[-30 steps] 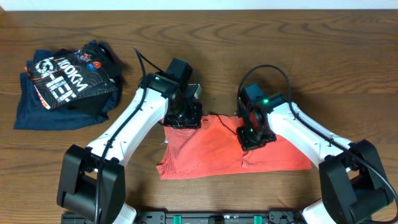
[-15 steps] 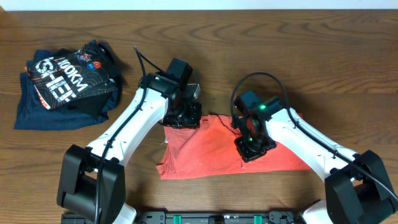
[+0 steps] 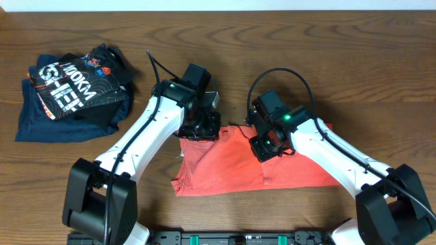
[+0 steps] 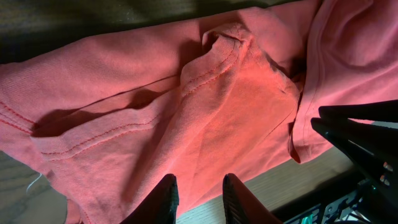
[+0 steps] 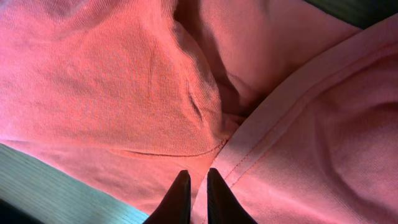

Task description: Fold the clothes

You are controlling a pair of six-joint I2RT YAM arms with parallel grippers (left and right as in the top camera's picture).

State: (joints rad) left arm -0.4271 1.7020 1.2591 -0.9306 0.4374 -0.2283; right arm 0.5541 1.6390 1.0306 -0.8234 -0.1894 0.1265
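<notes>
The clothes, a coral-red shirt [image 3: 231, 167], lie rumpled on the table between my two arms. My left gripper [image 3: 199, 128] hovers above the shirt's far left part. In the left wrist view its fingers [image 4: 166, 200] stand a little apart over flat fabric [image 4: 186, 106], with nothing pinched between them. My right gripper [image 3: 267, 144] sits on the shirt's upper middle. In the right wrist view its jaws are almost together [image 5: 198, 196], with the shirt's stitched hem [image 5: 267, 134] running down into the thin slit. The chest logo is hidden.
A pile of navy and black garments with white lettering [image 3: 71, 92] lies at the far left of the wooden table [image 3: 381, 61]. A dark part of the right arm [image 4: 367, 137] shows at the right edge of the left wrist view.
My right gripper has shifted left and slightly back across the shirt, turning its wrist and drawing fabric along. Its jaws have parted a hair. The left arm has not moved.
</notes>
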